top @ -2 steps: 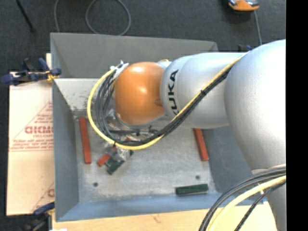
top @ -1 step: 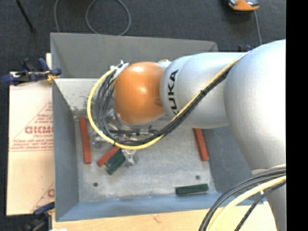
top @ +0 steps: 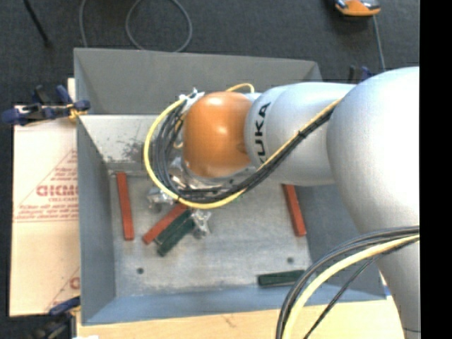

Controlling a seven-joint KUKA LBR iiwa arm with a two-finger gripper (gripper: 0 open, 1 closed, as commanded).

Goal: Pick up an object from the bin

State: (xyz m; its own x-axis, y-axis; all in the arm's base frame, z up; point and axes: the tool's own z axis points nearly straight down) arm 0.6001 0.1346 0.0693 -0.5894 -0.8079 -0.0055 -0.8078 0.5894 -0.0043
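My gripper is down on the bin floor left of the middle, mostly hidden under the arm's wrist. Its two metal fingertips stand apart, open, one at the upper left and one at the lower right. Between them lie a short red bar and a dark green block, side by side and slanted, with their upper ends hidden under the gripper. I cannot tell whether the fingertips touch them.
A long red bar lies upright along the left side of the floor. Another red bar lies at the right, partly under the arm. A dark green block rests near the front right wall.
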